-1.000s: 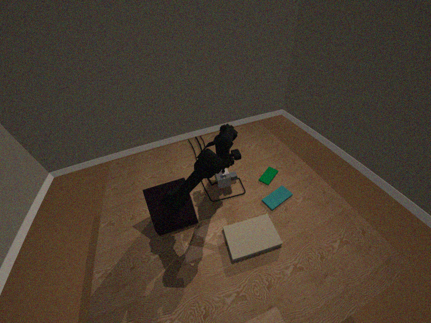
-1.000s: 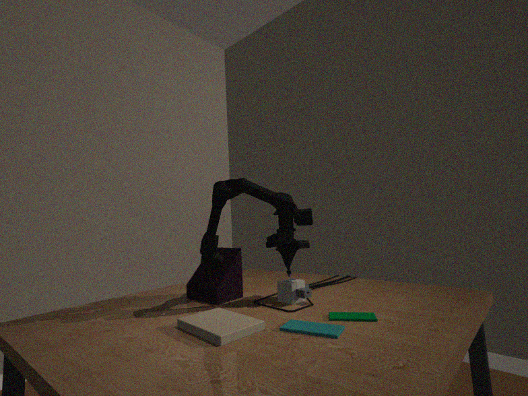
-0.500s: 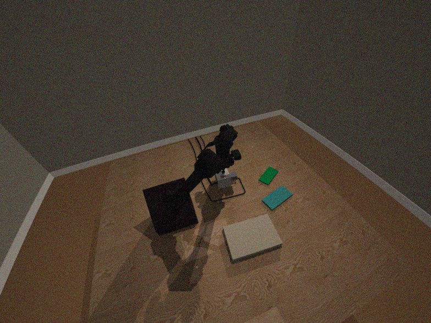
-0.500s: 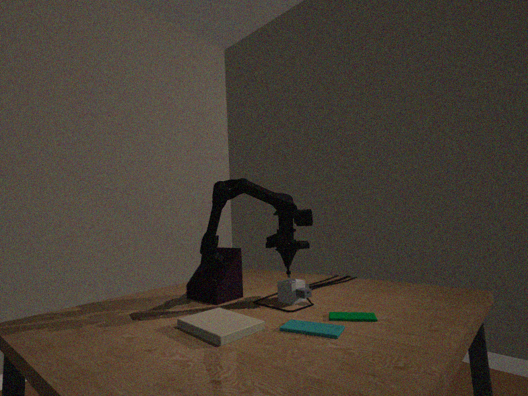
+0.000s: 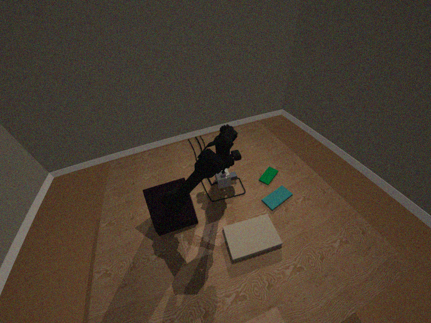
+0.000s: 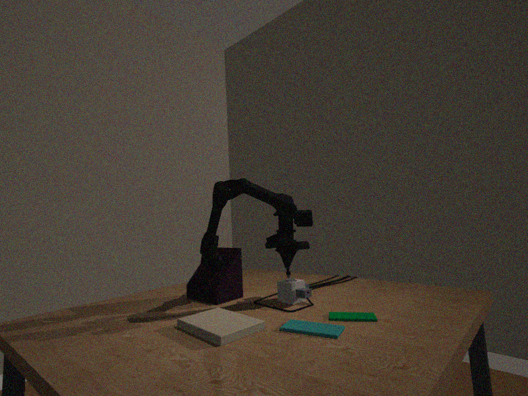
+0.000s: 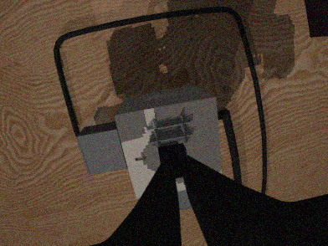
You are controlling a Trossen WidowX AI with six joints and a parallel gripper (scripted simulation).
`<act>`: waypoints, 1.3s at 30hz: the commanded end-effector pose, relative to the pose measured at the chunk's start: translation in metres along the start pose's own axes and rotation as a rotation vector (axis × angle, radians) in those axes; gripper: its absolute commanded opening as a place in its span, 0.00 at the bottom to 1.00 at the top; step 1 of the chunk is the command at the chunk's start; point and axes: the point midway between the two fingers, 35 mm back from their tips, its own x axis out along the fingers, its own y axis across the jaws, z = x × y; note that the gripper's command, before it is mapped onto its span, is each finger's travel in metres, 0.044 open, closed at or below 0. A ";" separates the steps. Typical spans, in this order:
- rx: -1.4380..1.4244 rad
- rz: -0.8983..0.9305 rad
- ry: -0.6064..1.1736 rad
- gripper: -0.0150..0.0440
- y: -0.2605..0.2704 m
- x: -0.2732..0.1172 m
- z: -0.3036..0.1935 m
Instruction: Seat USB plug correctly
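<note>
The power cube (image 5: pixel 222 182) (image 6: pixel 286 292) (image 7: pixel 205 119) is a pale grey block that stands on the table, with dark slots in its top face. My gripper (image 5: pixel 223 171) (image 6: pixel 288 271) (image 7: pixel 176 166) points straight down, just above the cube's top. It is shut on the USB plug, which is small and mostly hidden by the dark fingertips. In the wrist view the tips cover part of the top face, just below the slots. I cannot tell whether the plug's end touches the socket, or which way round it is.
A grey block (image 5: pixel 234 176) (image 6: pixel 305 291) (image 7: pixel 102 151) sticks out of the cube's side. A black cable (image 6: pixel 273 307) (image 7: pixel 63 79) loops around the cube. A cream box (image 5: pixel 252 238) (image 6: pixel 219 324), a teal slab (image 5: pixel 277 197) (image 6: pixel 312 328) and a green slab (image 5: pixel 268 175) (image 6: pixel 352 316) lie on the table.
</note>
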 end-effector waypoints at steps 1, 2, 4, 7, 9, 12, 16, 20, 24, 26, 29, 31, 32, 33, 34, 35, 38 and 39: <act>-0.010 -0.003 -0.011 0.25 -0.002 0.002 0.002; -0.010 -0.003 -0.012 0.25 -0.002 0.002 0.002; -0.011 -0.003 -0.013 0.25 -0.002 0.003 0.002; -0.012 -0.003 -0.015 0.25 -0.002 0.003 0.002; -0.012 -0.003 -0.016 0.25 -0.002 0.003 0.002; -0.013 -0.003 -0.017 0.25 -0.002 0.004 0.003; -0.014 -0.003 -0.019 0.25 -0.002 0.004 0.003; -0.015 -0.003 -0.021 0.25 -0.002 0.005 0.003; -0.016 -0.003 -0.023 0.25 -0.002 0.005 0.003; -0.016 -0.003 -0.023 0.25 -0.002 0.005 0.003; -0.016 -0.003 -0.023 0.25 -0.002 0.006 0.003; -0.016 -0.003 -0.023 0.25 -0.002 0.006 0.003; -0.016 -0.003 -0.023 0.25 -0.002 0.006 0.003; -0.016 -0.003 -0.023 0.25 -0.002 0.006 0.003; -0.016 -0.003 -0.023 0.25 -0.002 0.006 0.003; -0.016 -0.003 -0.023 0.25 -0.002 0.006 0.003; -0.016 -0.003 -0.023 0.25 -0.002 0.007 0.003; -0.016 -0.003 -0.023 0.25 -0.002 0.007 0.003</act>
